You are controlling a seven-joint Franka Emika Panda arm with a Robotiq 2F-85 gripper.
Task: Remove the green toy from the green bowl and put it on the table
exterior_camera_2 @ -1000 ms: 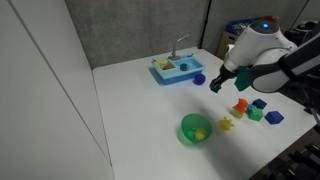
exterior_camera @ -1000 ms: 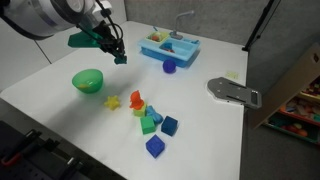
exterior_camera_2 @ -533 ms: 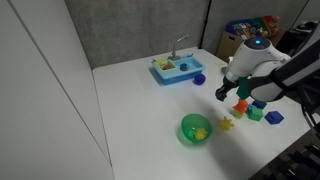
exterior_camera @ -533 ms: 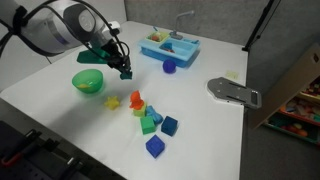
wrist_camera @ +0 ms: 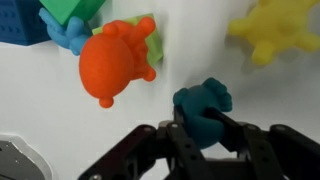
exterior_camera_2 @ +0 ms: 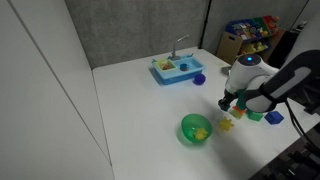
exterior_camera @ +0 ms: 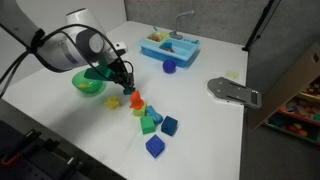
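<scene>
While the green bowl (exterior_camera: 86,85) sits off to one side, the tool (wrist_camera: 203,126) pinches the green toy (wrist_camera: 203,103) above the tabletop (wrist_camera: 190,55), beside an orange toy (wrist_camera: 115,60).

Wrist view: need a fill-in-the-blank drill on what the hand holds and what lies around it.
1. In the wrist view, the green toy is clamped between the fingers of the ____.
2. The toy left of it is coloured ____.
3. The toy at upper right is coloured ____.
4. In an exterior view, the green bowl stands on the white ____.
Missing words: hand; orange; yellow; table.
</scene>
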